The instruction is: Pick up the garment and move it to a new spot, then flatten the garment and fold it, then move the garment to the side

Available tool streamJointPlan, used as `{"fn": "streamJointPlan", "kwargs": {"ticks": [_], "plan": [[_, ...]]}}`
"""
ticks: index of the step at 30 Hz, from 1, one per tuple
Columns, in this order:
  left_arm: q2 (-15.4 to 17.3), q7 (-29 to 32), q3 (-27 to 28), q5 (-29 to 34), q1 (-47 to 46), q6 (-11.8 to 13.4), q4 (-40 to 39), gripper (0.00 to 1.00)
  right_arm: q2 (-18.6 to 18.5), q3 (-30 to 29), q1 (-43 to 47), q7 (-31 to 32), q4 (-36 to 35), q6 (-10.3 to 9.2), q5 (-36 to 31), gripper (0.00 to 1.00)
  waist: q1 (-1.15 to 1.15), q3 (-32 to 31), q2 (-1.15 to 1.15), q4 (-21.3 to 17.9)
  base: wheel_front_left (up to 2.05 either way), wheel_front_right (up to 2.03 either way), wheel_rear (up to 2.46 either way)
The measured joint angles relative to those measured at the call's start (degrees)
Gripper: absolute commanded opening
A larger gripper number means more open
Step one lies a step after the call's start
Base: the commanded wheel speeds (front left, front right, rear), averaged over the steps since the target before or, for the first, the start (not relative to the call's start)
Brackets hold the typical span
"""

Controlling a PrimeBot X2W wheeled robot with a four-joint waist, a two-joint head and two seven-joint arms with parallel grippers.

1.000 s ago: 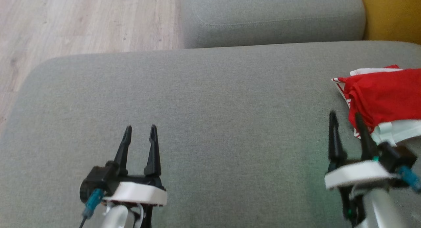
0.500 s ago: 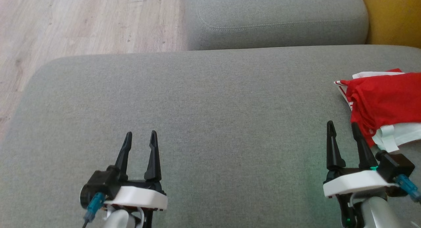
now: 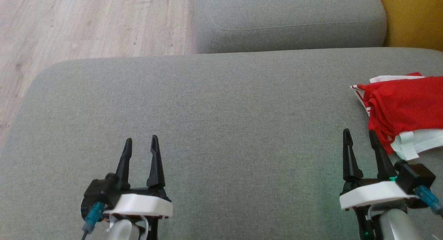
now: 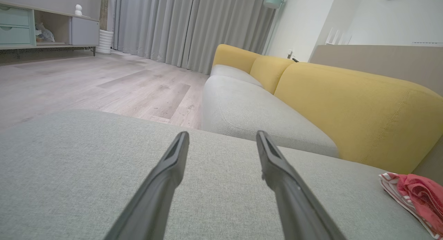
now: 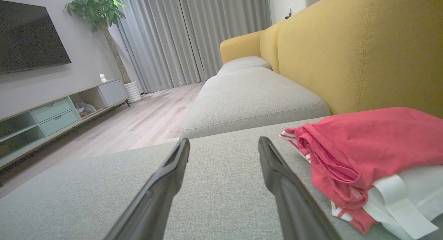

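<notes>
Seat cushion (image 3: 221, 94): grey woven fabric, broad and flat with rounded corners; carries the garment and lies beneath both grippers. A second grey cushion (image 3: 287, 22) of the same weave, with a stitched seam, adjoins its far edge.

Backrest (image 5: 346, 60): mustard yellow, smooth and padded, along the cushion's right edge. The head view catches only a corner of it; the wrist views show its full run.

Floor (image 3: 86, 22): pale wood planks. The wrist views add grey pleated curtains (image 4: 180, 25) and a low cabinet (image 5: 52, 119); the right wrist view also shows a dark wall screen (image 5: 27, 39).

Garment (image 3: 405, 105): soft red cloth with white panels and striped trim, loosely folded and creased, at the cushion's right edge near the backrest. The left wrist view catches only its corner.

Right gripper (image 3: 359, 132): tapered dark fingers spread wide, holding nothing, just beside the garment's near corner.

Left gripper (image 3: 141, 138): likewise spread wide and empty, near the cushion's front-left, well apart from the garment.
</notes>
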Motion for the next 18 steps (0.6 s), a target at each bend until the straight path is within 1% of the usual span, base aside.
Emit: {"fn": "streamJointPlan", "kwargs": {"ticks": [9,13,14,18], "plan": [[0.0,0.0,0.4,-1.4,0.0,-0.2,-0.4,1.00,0.0,0.5,0.0,0.0,0.0,-0.01,0.0,1.00,0.00,0.2,0.00,-0.5,0.00,0.00,0.00],[0.0,0.0,0.3,-3.1,0.0,-0.2,-0.2,1.00,0.0,0.7,0.0,0.0,0.0,-0.01,0.0,1.00,0.00,0.3,0.00,-0.6,0.00,0.00,0.00],[0.0,0.0,0.3,-3.3,0.1,-0.2,0.2,0.00,0.0,0.7,0.0,0.0,0.4,-0.01,0.0,0.00,0.00,0.3,0.00,-0.6,0.00,0.00,0.00],[0.0,0.1,0.2,-3.4,2.1,-0.2,3.6,0.00,0.1,0.8,1.6,0.3,3.9,-0.01,0.1,0.00,0.00,0.3,0.00,-0.7,0.00,0.00,0.00]]}}
